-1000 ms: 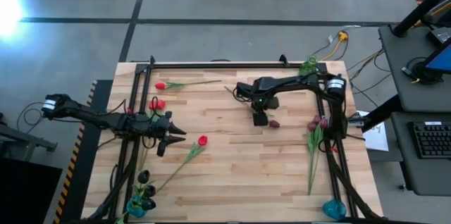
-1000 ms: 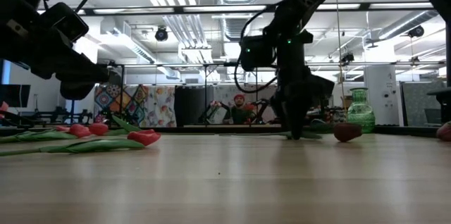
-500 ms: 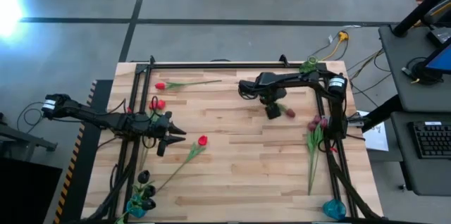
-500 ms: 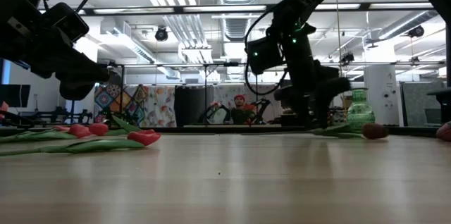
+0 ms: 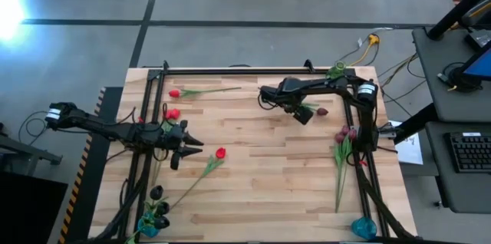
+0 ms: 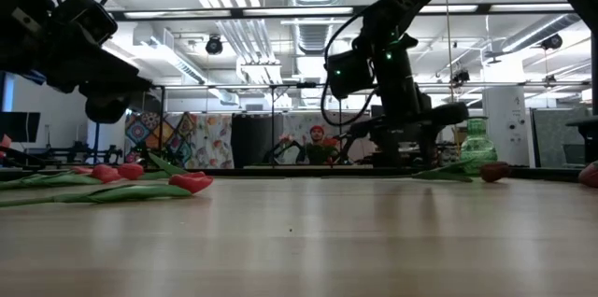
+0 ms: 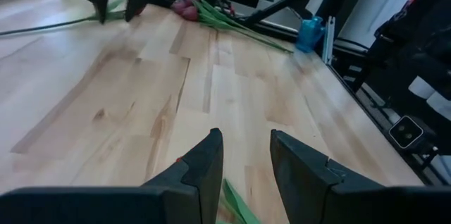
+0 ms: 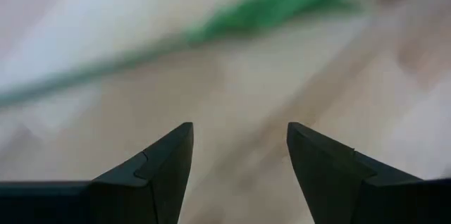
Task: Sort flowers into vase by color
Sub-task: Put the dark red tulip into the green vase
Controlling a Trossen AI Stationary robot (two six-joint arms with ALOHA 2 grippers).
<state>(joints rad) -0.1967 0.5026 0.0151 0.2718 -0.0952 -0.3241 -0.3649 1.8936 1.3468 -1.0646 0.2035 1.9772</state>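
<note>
Wooden slats of the counter (image 5: pixel 253 190) carry every item of the sorting task, with grey workshop floor around it. At the far right part of the counter lies one dark maroon flower (image 5: pixel 321 110), its head pointing toward the right edge and its green stem running back toward the centre, so the long axis lies roughly across the counter from left to right. The right tool (image 5: pixel 303 115) sits just beside the stem end of this flower, on the side away from the head; its fingers stand apart and grasp nothing, and the right wrist view shows a blurred green stem passing across and beyond the gap between them. The coming move therefore turns on this relation: the stem lies crosswise ahead of the released fingers, so a short advance with the fingers straddling the stem should suffice. The right arm is clearly the nearer one. A small green vase (image 5: pixel 338 70) stands at the far right corner, near this flower. A bunch of maroon flowers (image 5: pixel 342 152) lies along the right edge. The left tool (image 5: pixel 186 148) waits over the left part of the counter, fingers partly parted and empty, near a red flower (image 5: pixel 220 153). Other red flowers (image 5: pixel 173 93) lie at the far left.
</note>
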